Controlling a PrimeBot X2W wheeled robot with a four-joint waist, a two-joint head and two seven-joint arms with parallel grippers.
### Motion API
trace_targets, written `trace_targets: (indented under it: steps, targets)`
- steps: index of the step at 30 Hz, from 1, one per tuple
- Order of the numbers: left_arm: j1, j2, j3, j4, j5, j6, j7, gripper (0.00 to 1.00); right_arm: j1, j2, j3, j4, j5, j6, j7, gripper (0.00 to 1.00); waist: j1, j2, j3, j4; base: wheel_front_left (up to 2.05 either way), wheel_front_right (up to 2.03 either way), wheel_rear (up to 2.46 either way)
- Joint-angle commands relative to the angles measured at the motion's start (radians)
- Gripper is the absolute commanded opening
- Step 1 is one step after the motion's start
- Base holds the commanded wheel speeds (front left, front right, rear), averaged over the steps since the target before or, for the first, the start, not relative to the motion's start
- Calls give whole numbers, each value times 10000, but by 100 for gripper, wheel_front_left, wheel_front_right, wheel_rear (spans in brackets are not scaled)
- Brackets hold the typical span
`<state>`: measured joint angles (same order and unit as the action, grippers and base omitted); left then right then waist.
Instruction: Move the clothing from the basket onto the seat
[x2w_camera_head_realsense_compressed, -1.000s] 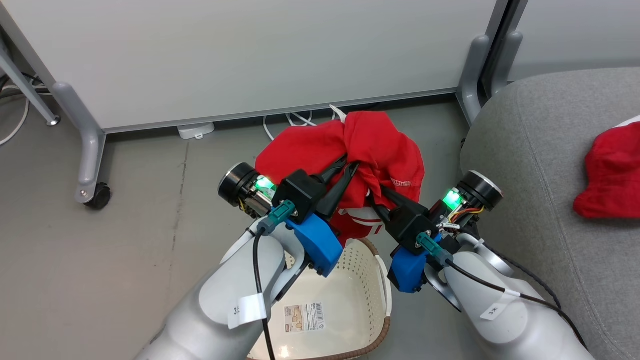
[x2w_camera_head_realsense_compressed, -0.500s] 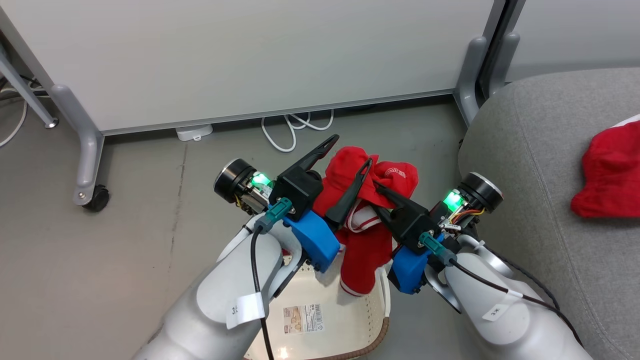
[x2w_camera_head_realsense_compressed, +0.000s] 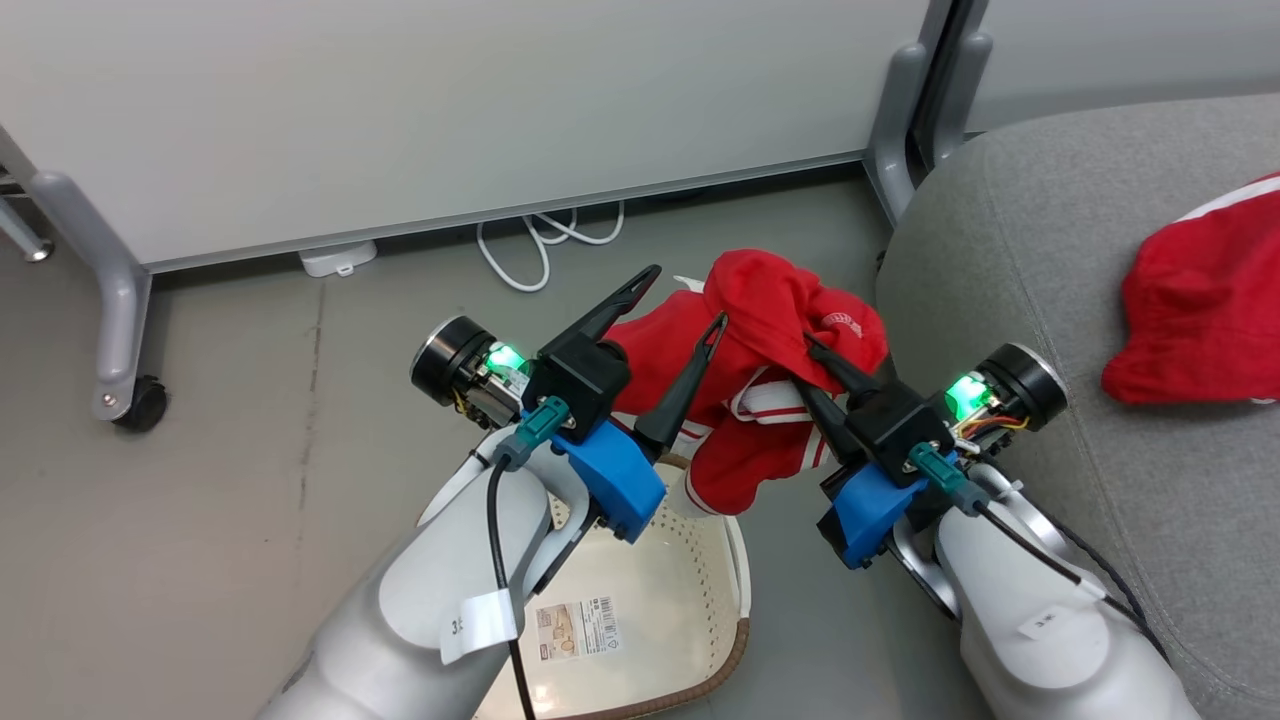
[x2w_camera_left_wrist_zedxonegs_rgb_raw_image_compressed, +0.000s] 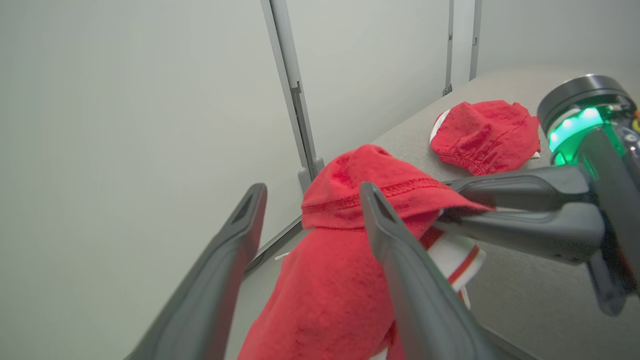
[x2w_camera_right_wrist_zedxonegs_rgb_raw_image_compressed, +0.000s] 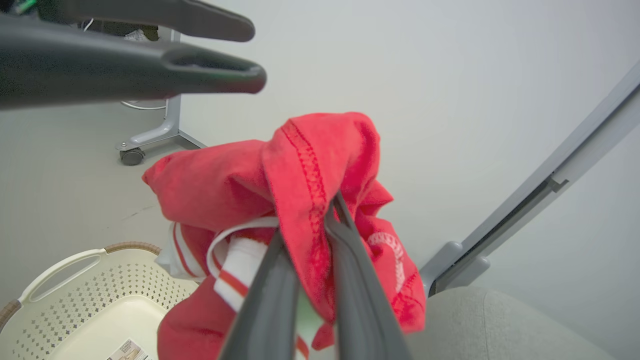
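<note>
Light, limp clothing (x2w_camera_head_realsense_compressed: 760, 300) sags toward 6 o'clock from the right pincer (x2w_camera_head_realsense_compressed: 805, 365) pinching its stitched fold, seemingly firmly; left pincer (x2w_camera_head_realsense_compressed: 688, 295) at 9 o'clock is spread

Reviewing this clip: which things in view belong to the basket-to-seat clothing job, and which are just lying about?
Belongs to the job:
held red garment
second red garment, lying on the seat
basket
right gripper, shut on the held garment
left gripper, open

Just lying about:
white cable
partition panel
castor
</note>
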<state>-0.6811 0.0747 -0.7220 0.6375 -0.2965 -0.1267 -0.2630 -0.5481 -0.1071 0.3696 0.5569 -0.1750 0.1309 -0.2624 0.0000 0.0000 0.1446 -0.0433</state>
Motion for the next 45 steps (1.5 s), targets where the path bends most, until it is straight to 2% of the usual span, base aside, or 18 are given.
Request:
trace_targets:
  steps: [1, 12, 25, 34, 45]
  targets:
    - [43, 66, 57, -48, 71, 45, -26, 100, 171, -28, -155, -134, 79, -3, -38, 0, 0, 0, 87, -165, 0, 0, 0]
    - [304, 207, 137, -355, 160, 1, -26, 100, 928, 36, -1662, -1329, 162, -3, -39, 0, 0, 0, 479, -1407, 0, 0, 0]
    - [516, 274, -240, -513, 206, -26, -26, 100, 2109, 187, -3312, -2683, 320, -3, -38, 0, 0, 0, 823, -2654, 0, 0, 0]
    - [650, 274, -548, -556, 149, -37, -26, 100, 3003, 246, -4237, -3240, 378, -3, -39, 0, 0, 0, 951, -3176, 0, 0, 0]
    - [764, 351, -632, -695, 2, -39, -26, 100, 3030, 334, -4254, -3491, 413, -3, -39, 0, 0, 0, 889, -3374, 0, 0, 0]
